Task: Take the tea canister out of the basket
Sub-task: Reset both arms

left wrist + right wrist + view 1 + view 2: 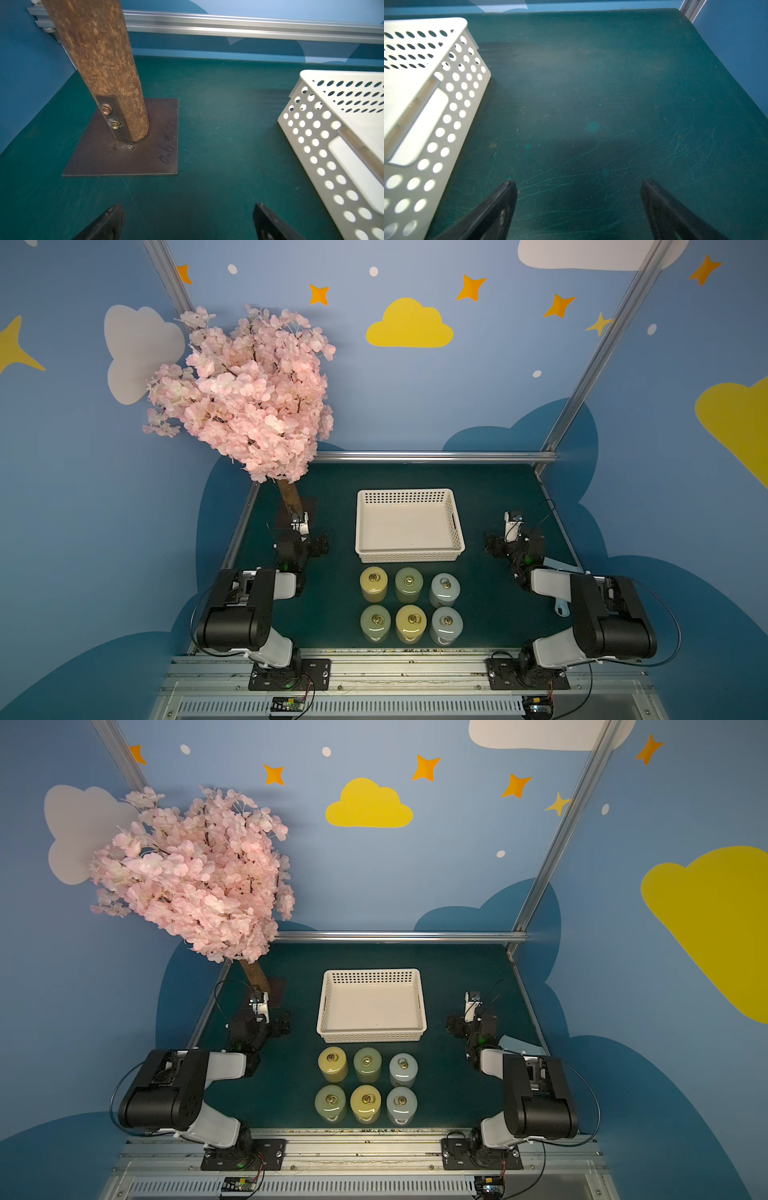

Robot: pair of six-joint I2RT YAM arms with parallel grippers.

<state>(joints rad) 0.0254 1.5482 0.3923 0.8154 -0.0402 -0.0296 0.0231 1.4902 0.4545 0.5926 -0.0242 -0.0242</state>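
Note:
The white perforated basket [409, 556] [371, 1036] sits mid-table, and its floor shows bare in both top views. Several tea canisters stand upright on the green mat in front of it, in two rows of three, yellow [373, 583], pale green [409, 584] and pale blue [445, 588], each with a ring on its lid. My left gripper [302, 537] [188, 220] rests open left of the basket, with its jaws wide apart over bare mat. My right gripper [514, 541] [579, 195] rests open on the basket's right. Neither touches the basket's side walls [324, 149] [452, 116].
A pink blossom tree [245, 393] leans over the back left corner. Its trunk [97, 62] is bolted to a brown plate [128, 153] just ahead of my left gripper. An aluminium rail [432, 456] lines the back edge. A light blue object [561, 608] lies by the right arm.

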